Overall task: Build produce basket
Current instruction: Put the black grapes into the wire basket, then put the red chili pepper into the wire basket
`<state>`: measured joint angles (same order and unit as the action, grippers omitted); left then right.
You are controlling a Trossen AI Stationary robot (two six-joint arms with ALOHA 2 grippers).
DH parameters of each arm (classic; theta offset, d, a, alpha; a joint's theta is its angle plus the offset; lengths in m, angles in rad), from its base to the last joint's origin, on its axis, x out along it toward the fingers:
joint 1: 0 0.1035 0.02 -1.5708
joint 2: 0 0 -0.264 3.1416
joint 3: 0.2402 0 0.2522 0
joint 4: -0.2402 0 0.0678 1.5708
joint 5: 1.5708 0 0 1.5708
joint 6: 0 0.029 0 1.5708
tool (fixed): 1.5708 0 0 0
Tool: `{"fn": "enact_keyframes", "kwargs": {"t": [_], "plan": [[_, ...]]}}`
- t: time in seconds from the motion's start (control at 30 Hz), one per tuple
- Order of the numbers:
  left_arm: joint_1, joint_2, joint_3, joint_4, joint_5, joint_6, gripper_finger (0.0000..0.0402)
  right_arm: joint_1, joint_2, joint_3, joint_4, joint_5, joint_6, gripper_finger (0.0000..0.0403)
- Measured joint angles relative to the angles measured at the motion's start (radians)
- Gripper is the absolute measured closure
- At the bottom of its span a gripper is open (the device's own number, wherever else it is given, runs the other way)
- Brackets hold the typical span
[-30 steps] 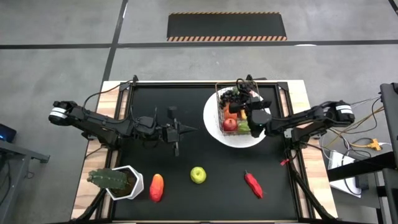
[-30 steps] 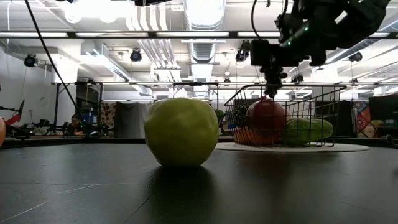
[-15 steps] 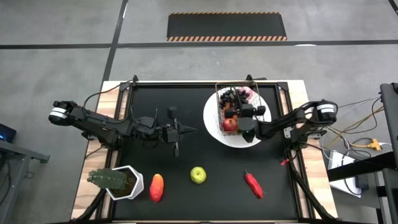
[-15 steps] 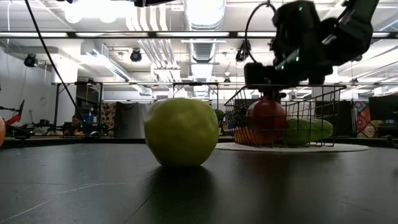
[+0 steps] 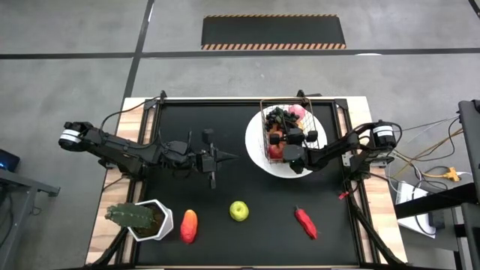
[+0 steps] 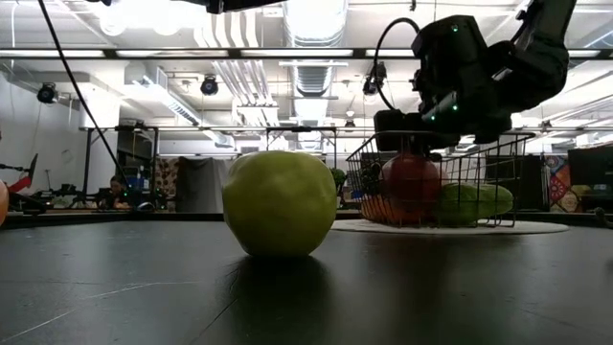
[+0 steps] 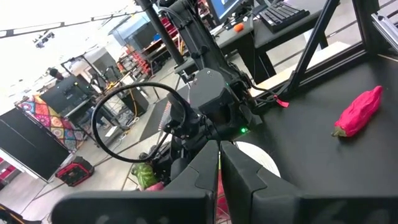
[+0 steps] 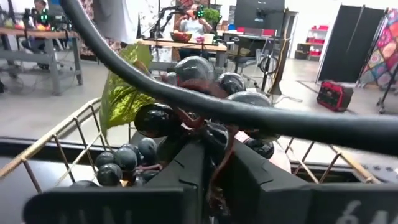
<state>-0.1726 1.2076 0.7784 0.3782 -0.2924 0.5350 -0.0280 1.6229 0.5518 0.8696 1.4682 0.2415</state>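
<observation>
The wire basket (image 5: 263, 126) stands on a white plate (image 5: 257, 154) at the table's far right, with a red apple (image 6: 412, 182), a green pepper (image 6: 469, 201) and dark grapes (image 5: 279, 115) inside. My right gripper (image 5: 289, 145) reaches in over the basket from the right, low above the apple (image 6: 414, 144), shut on a bunch of dark grapes (image 8: 200, 70) with a green leaf. My left gripper (image 5: 225, 157) waits shut mid-table. A green apple (image 5: 238, 211), a red pepper (image 5: 305, 221) and an orange-red fruit (image 5: 189, 226) lie near the front edge. My right gripper pinches the grape bunch's reddish-brown stem (image 8: 219, 155) between its two fingers (image 8: 186, 168). The grapes sit just beyond the fingertips, above the basket's rim (image 8: 56, 140) and over a second bunch (image 8: 118, 160) inside. Whether the held bunch rests on the fruit below cannot be told.
A green cactus in a white pot (image 5: 142, 219) stands at the near left corner. The green apple (image 6: 280, 203) fills the middle of the low view. The right arm's black cable (image 8: 249, 115) arcs across its wrist view. Open black tabletop lies between the arms.
My right gripper has moved toward the table's left across the basket and come down, from well above the rim to just over the red apple. The right arm's wrist has followed toward the left. The loose fruits at the front have stayed put.
</observation>
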Motion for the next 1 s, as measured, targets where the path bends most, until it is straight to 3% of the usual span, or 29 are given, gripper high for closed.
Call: {"fn": "enact_keyframes", "kwargs": {"t": [0.6, 0.77, 1.0], "plan": [[0.000, 0.000, 0.000, 0.000, 0.000, -0.002, 0.0402, 0.013, -0.081, 0.006, -0.005, -0.002, -0.118, 0.0237], [0.000, 0.000, 0.000, -0.001, 0.000, -0.006, 0.0402, 0.052, -0.163, 0.033, -0.005, -0.002, -0.271, 0.0224], [0.000, 0.000, 0.000, 0.000, 0.000, -0.066, 0.0402, 0.178, -0.328, 0.093, -0.005, -0.009, -0.635, 0.0227]]}}
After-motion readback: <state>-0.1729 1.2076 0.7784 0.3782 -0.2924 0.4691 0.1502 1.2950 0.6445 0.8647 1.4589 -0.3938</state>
